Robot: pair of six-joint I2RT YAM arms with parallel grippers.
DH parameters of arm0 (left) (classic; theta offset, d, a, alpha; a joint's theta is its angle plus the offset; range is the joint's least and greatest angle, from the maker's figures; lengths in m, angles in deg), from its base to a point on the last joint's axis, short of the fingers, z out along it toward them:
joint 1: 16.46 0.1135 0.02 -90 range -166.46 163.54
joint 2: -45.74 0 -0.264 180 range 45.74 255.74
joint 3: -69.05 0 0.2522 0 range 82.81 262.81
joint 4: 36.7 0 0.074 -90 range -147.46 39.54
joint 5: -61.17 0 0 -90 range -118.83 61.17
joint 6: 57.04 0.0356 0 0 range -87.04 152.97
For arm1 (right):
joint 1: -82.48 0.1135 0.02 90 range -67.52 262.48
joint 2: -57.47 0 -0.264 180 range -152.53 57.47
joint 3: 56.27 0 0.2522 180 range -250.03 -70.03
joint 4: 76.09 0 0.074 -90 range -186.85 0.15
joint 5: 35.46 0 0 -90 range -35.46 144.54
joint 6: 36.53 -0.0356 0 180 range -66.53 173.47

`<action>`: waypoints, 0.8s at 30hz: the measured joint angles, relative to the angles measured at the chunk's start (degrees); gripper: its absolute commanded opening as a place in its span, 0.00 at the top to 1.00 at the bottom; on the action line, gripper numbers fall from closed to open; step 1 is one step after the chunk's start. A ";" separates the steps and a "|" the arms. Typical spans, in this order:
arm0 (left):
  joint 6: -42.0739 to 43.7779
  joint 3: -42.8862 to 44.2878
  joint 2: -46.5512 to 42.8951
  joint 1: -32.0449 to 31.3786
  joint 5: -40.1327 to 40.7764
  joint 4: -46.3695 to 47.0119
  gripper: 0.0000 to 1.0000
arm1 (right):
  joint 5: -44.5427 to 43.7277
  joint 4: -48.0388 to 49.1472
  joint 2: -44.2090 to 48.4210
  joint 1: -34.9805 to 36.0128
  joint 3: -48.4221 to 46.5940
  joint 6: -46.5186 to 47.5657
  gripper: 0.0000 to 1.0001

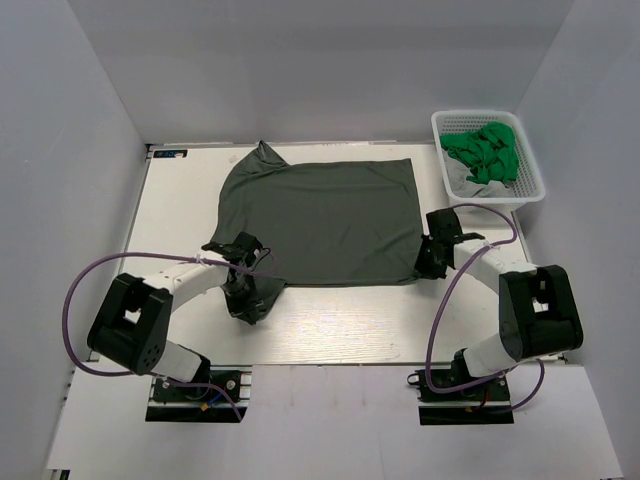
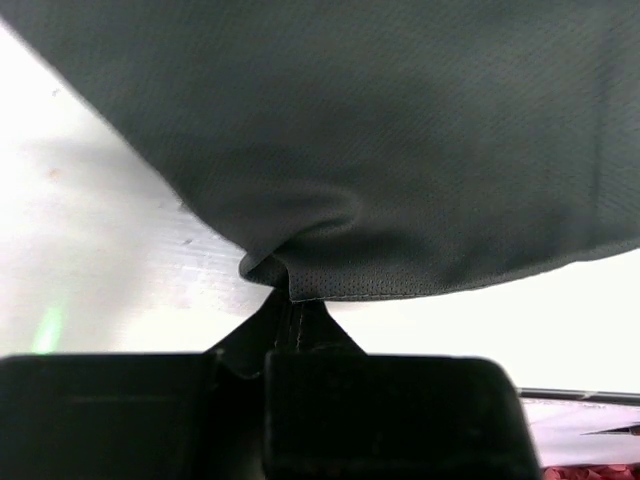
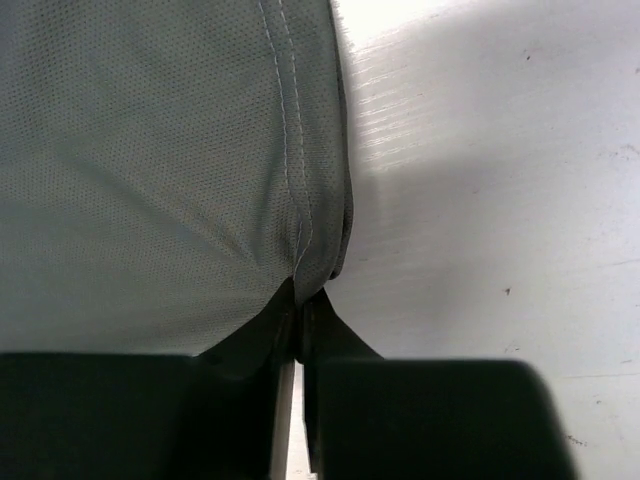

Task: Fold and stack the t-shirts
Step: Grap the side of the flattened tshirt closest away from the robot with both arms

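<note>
The left claw [image 2: 285,322] is clenched on a puckered fold of dark cloth. The right claw [image 3: 300,310] is likewise clenched, on a stitched hem corner. Both grasp the same charcoal t-shirt [image 1: 330,220], one at each end of its near edge.

From both claws the garment lies away, toward the far side of the worktop [image 1: 340,325]. Its long axis runs left to right, hem at the right and shoulders at the left. Each arm is nearest its own corner, so in my judgement the coming fold carries the near edge over toward the far edge, both claws moving together.

Condition: the body lies spread and mostly flat. One sleeve peaks at the far-left corner. The near sleeve is bunched below the left claw. Slight puckers radiate from each grip.

The green t-shirts [image 1: 485,150] sit crumpled in the white lattice basket [image 1: 478,116] at the far right, well apart.
</note>
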 measured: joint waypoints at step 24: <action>2.32 12.57 -4.81 0.63 -5.03 -10.75 1.00 | 7.63 -15.10 9.29 0.00 2.23 0.61 0.99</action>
